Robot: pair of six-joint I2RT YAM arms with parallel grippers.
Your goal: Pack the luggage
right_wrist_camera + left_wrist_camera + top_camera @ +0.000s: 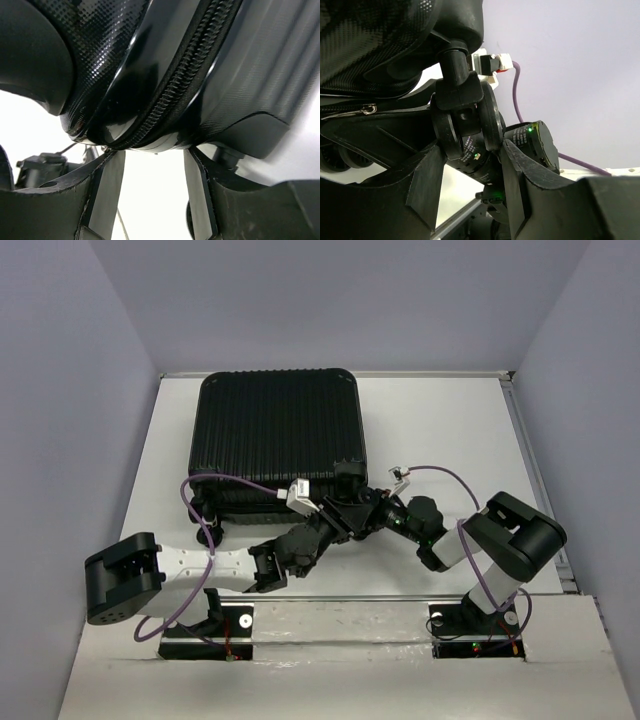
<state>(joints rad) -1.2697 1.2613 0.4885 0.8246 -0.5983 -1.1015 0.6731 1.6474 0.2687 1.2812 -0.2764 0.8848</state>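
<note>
Luggage: black ribbed hard-shell, lying flat and shut on the tabletop, upper centre-left of the top view. Long axis runs bottom to top of that frame, along the ribs; wheel end points to the lower edge.
Left gripper: fingers closed on a caster wheel, holding it.
Right gripper: fingers wide, empty, just below the zipper seam.
Step, by your likely reading: working the zip at the lower-right corner. Next you need the zip tab reached and pinched.
</note>
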